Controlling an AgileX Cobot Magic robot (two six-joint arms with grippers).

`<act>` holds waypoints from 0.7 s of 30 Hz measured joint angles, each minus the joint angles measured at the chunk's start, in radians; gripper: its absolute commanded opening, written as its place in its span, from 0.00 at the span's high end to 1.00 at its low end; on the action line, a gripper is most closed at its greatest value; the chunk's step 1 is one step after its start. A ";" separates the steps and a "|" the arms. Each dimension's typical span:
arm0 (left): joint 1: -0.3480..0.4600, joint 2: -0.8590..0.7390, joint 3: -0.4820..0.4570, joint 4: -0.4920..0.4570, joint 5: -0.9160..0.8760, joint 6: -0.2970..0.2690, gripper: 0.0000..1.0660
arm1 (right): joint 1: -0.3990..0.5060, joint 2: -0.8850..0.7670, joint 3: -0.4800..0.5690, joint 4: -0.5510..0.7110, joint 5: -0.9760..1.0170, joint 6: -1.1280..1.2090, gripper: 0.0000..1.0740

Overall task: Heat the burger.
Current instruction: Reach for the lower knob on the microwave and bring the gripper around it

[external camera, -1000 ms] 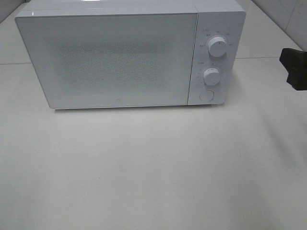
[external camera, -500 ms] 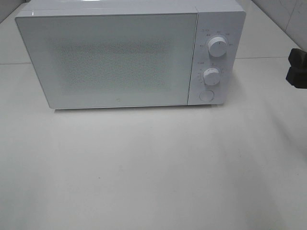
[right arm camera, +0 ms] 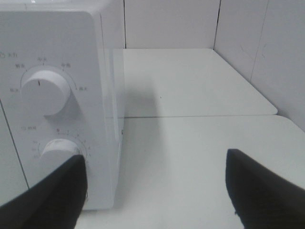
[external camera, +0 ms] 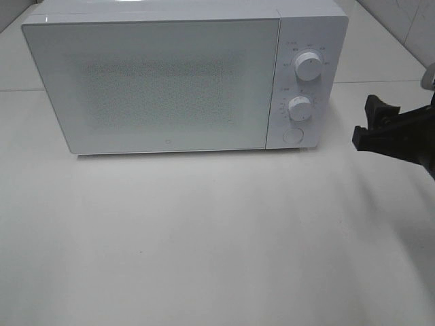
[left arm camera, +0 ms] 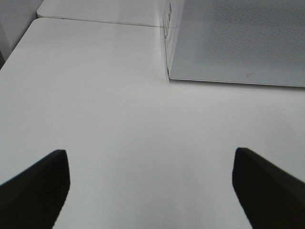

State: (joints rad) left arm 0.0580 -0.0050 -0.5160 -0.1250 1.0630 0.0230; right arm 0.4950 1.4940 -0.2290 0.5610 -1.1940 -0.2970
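The burger is out of view in every frame. A white microwave (external camera: 163, 81) stands at the back of the table with its door closed. My right gripper (external camera: 365, 121) hovers open and empty to the right of the control panel, level with the lower knob (external camera: 299, 109). In the right wrist view the open gripper (right arm camera: 152, 191) faces the panel's edge, with one finger (right arm camera: 47, 200) in front of the lower knob (right arm camera: 59, 152). The left gripper (left arm camera: 150, 186) is open and empty above the bare table, off the microwave's (left arm camera: 238, 43) left front corner.
The panel carries an upper knob (external camera: 309, 68) and a round button (external camera: 292, 136). The white table (external camera: 204, 238) spreads in front of the microwave. A tiled wall (right arm camera: 267, 52) rises behind and to the right. The left arm is outside the exterior view.
My right gripper has come in from the right edge, moving left and lower toward the microwave's control panel. The microwave stays shut.
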 measured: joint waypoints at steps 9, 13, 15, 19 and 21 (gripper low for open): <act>0.000 0.000 0.000 0.000 0.000 0.000 0.21 | 0.165 0.127 -0.021 0.168 -0.011 -0.011 0.29; 0.000 0.000 0.000 0.000 0.000 0.000 0.21 | 0.195 0.161 -0.048 0.199 -0.014 -0.011 0.29; 0.000 0.000 0.000 0.000 0.000 0.000 0.21 | 0.212 0.195 -0.082 0.206 -0.014 -0.012 0.29; 0.000 0.000 0.000 0.000 0.000 0.000 0.21 | 0.214 0.234 -0.126 0.208 -0.014 -0.014 0.29; 0.000 0.000 0.000 0.000 0.000 0.000 0.21 | 0.214 0.240 -0.136 0.208 -0.014 -0.016 0.29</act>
State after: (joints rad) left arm 0.0580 -0.0050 -0.5160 -0.1250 1.0630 0.0230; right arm 0.7090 1.7340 -0.3650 0.7690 -1.2080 -0.3130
